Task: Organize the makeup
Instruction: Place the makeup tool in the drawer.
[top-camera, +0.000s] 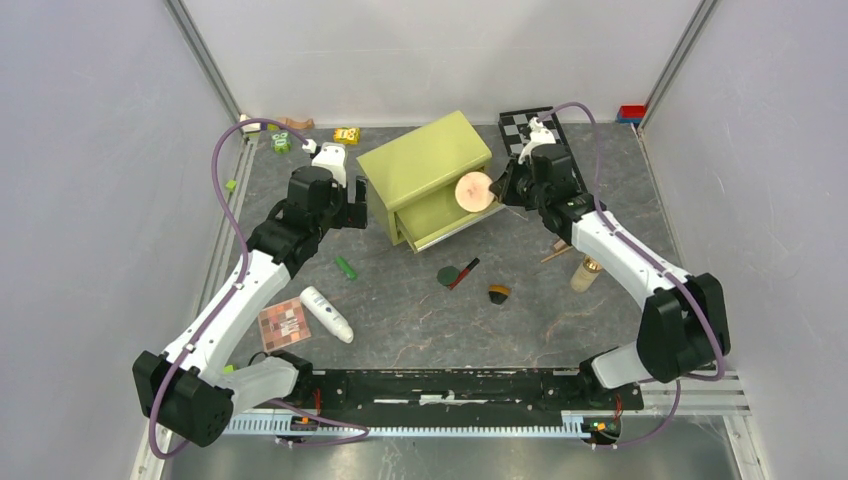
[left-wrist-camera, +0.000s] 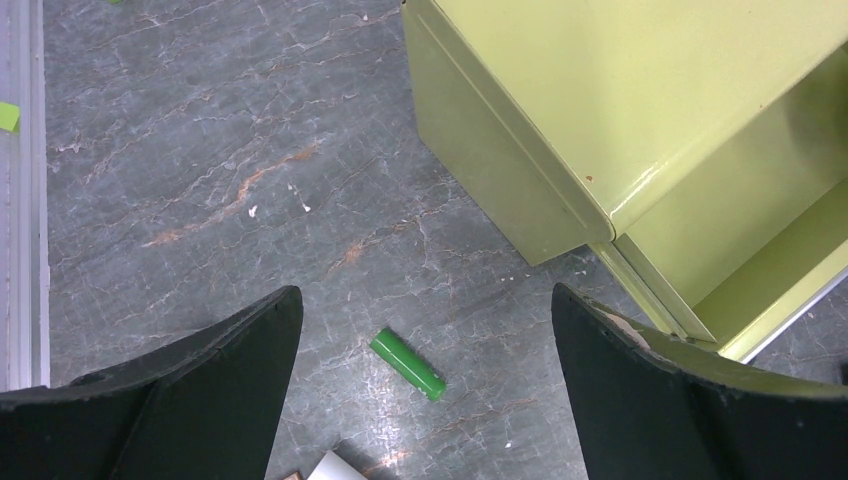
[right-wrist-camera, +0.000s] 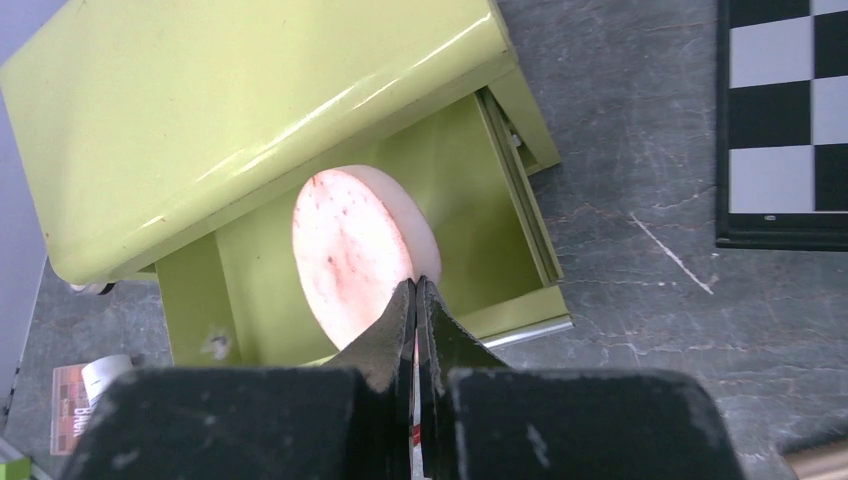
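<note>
My right gripper (top-camera: 497, 190) is shut on the rim of the round peach compact (top-camera: 472, 190) and holds it on edge above the open drawer (top-camera: 440, 225) of the green box (top-camera: 425, 160). In the right wrist view the compact (right-wrist-camera: 350, 250) stands just beyond my shut gripper (right-wrist-camera: 415, 292), over the drawer (right-wrist-camera: 490, 190). My left gripper (top-camera: 352, 207) is open and empty beside the box's left side. On the table lie the eyeshadow palette (top-camera: 283, 322), white tube (top-camera: 327, 313), dark green disc (top-camera: 448, 275), red stick (top-camera: 466, 271), tan jar (top-camera: 499, 292) and beige gold-capped bottle (top-camera: 585, 272).
A green stick (top-camera: 345, 268) lies on the table below the left gripper (left-wrist-camera: 425, 290); it also shows in the left wrist view (left-wrist-camera: 407, 364). The checkerboard (top-camera: 540, 125) lies behind the right arm. Small toy blocks (top-camera: 346, 135) sit at the back left.
</note>
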